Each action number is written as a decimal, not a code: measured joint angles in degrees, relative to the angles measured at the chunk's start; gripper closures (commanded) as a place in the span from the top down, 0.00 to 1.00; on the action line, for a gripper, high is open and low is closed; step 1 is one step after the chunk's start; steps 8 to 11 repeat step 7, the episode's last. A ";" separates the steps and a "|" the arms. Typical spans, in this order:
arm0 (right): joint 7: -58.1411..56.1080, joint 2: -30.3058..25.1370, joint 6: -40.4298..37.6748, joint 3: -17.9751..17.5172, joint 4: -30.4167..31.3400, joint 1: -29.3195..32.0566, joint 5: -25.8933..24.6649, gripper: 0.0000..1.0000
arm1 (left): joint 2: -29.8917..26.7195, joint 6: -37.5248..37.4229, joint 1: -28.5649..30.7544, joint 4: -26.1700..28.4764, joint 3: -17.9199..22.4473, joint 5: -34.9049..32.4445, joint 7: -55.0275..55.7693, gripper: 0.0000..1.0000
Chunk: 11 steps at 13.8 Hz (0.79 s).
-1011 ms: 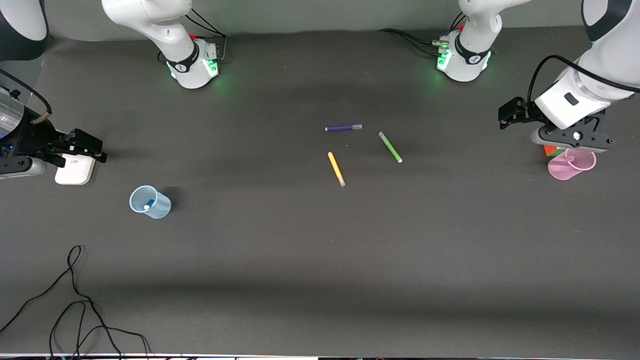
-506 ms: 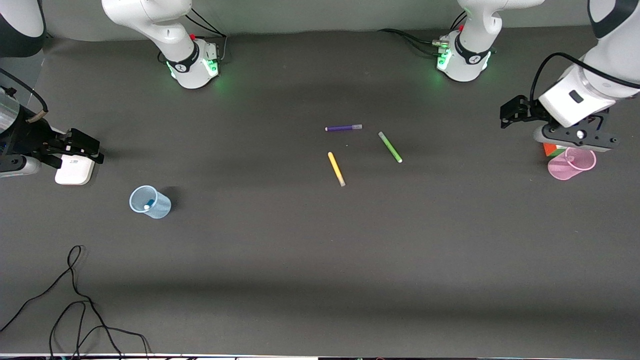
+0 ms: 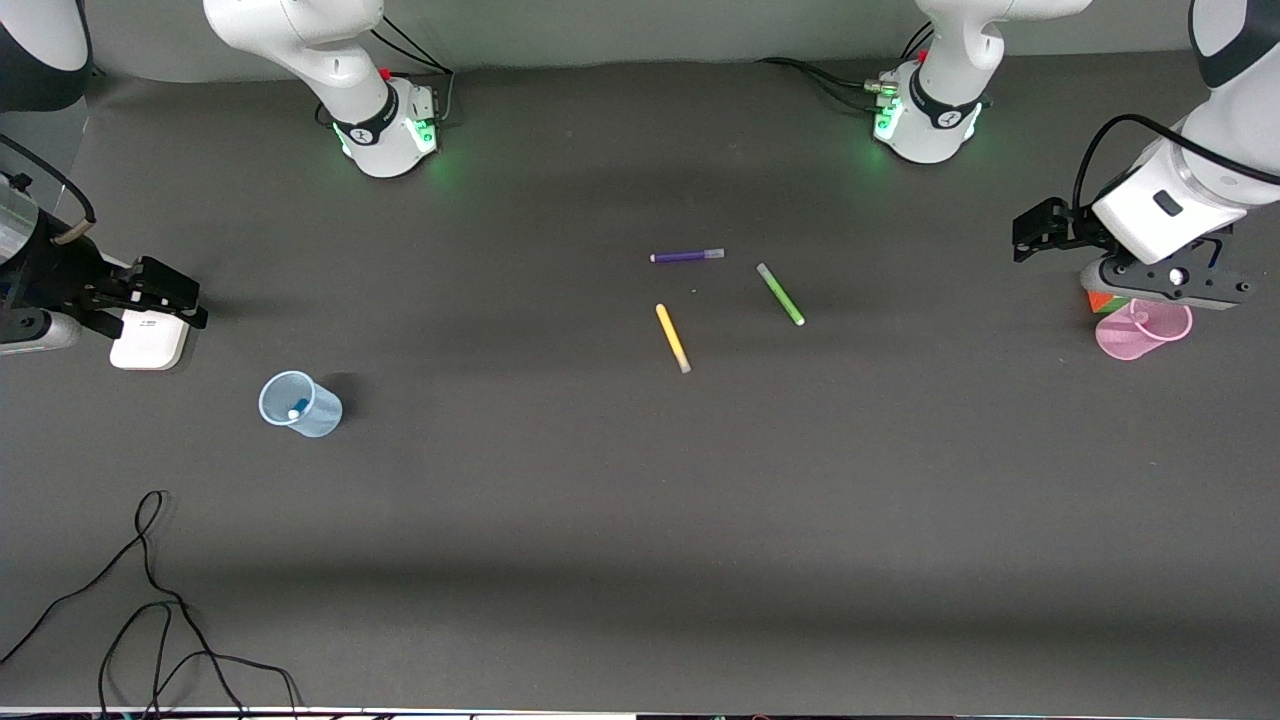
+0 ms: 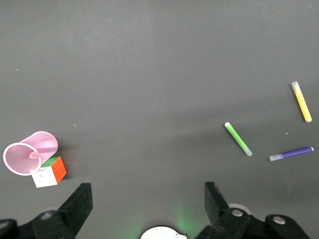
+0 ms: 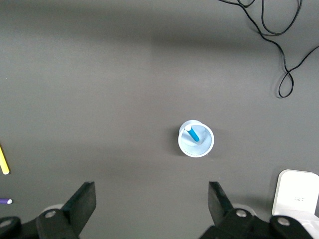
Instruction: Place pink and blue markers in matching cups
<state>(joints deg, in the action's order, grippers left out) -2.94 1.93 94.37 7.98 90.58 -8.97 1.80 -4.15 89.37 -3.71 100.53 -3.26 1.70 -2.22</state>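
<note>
The pale blue cup (image 3: 300, 404) (image 5: 196, 139) stands upright toward the right arm's end of the table, and the blue marker (image 3: 296, 410) (image 5: 192, 133) rests in it, white tip up. At the left arm's end the pink cup (image 3: 1143, 328) (image 4: 30, 153) lies on its side; the pink marker's end (image 4: 34, 155) shows inside it. My left gripper (image 3: 1165, 288) (image 4: 148, 196) hangs open and empty in the air by the pink cup. Up at the table's edge past the blue cup, my right gripper (image 3: 35, 332) (image 5: 149, 199) is open and holds nothing.
Purple (image 3: 687, 256), green (image 3: 780, 293) and yellow (image 3: 672, 337) pens lie mid-table. A multicoloured cube (image 3: 1104, 300) (image 4: 51, 172) stands against the pink cup. A white device (image 3: 150, 340) lies under the right hand. Black cables (image 3: 150, 600) trail near the front camera.
Both arms have drifted slightly outward toward their own ends of the table. Both grippers stay open; cups and pens have not moved.
</note>
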 measured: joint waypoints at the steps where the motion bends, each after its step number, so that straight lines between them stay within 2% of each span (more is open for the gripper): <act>1: 0.00 0.13 0.00 0.00 0.00 0.00 0.00 1.00 | 0.04 0.00 0.00 0.00 0.05 -0.07 0.00 1.00; 11: 0.00 0.39 0.00 0.00 0.00 0.00 0.00 1.00 | 0.49 0.00 0.00 -0.05 0.15 -0.18 0.00 1.00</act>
